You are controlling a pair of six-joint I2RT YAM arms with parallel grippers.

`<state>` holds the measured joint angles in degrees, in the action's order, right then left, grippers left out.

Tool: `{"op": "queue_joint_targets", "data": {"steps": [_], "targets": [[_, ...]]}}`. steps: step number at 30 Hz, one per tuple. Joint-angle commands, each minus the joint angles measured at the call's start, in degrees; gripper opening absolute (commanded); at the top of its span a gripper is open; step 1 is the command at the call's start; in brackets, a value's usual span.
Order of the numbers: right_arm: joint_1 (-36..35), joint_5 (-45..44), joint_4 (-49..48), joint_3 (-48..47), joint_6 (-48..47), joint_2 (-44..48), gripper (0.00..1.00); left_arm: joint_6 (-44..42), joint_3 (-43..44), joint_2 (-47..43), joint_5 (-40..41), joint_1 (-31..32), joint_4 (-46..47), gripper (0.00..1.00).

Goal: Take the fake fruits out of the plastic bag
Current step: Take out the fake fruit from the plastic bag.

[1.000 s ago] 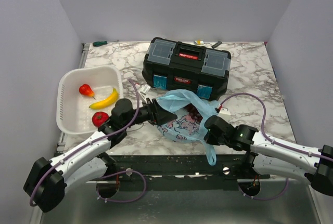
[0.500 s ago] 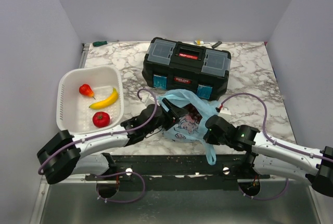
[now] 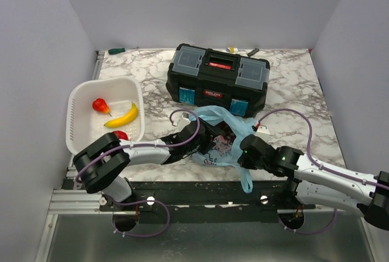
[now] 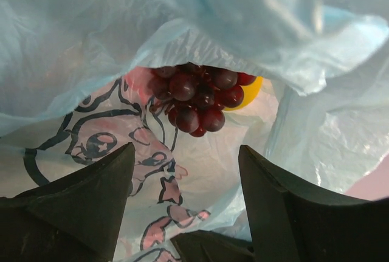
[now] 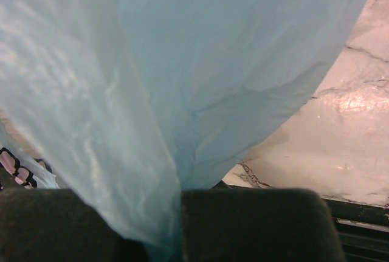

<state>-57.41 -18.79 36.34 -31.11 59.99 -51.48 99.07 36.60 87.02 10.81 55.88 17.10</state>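
The light-blue plastic bag [image 3: 234, 129] lies on the marble table in front of the toolbox. My left gripper [image 3: 209, 141] reaches into its mouth from the left. In the left wrist view this gripper [image 4: 185, 174] is open and holds nothing. The dark red grape bunch [image 4: 194, 101] lies just ahead of its fingertips inside the bag [image 4: 200, 165], with an orange-yellow fruit [image 4: 250, 90] behind it. My right gripper [image 3: 245, 152] is shut on the bag's near right edge, and bag film [image 5: 182, 79] is pinched in the right gripper [image 5: 179, 213]. The banana [image 3: 122, 116] and the tomato [image 3: 120, 134] lie in the basket.
A white slotted basket [image 3: 79, 101] at the left also holds a small red pear-shaped fruit [image 3: 100, 105]. A black toolbox [image 3: 219, 79] stands right behind the bag. A green-handled screwdriver [image 3: 117, 50] and small tools lie along the back edge.
My left arm has swung right from beside the basket and pushed its gripper into the bag's mouth. The right gripper has kept its hold without moving.
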Motion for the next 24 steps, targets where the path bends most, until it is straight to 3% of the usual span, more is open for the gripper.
{"op": "queue_joint_targets", "data": {"steps": [1, 8, 14, 24], "targets": [[-0.3, -0.8, 0.6, 0.7, 1.0, 0.5, 0.01, 4.8, 2.2, 3.2, 4.4, 0.7, 1.7, 0.66], [-0.4, -1.0, 1.4, 0.1, 0.7, 0.6, 0.01, 0.0, 5.5, 8.4, 8.3, 0.9, 4.4, 0.66], [-0.4, -1.3, 2.2, -0.7, 0.6, 1.0, 0.01, -5.3, 5.5, 13.6, 10.5, 1.1, 15.9, 0.65], [-0.3, -1.1, 2.3, -0.6, 0.8, 0.8, 0.01, -11.0, 6.6, 18.7, 13.1, 1.5, 26.8, 0.64]]}}
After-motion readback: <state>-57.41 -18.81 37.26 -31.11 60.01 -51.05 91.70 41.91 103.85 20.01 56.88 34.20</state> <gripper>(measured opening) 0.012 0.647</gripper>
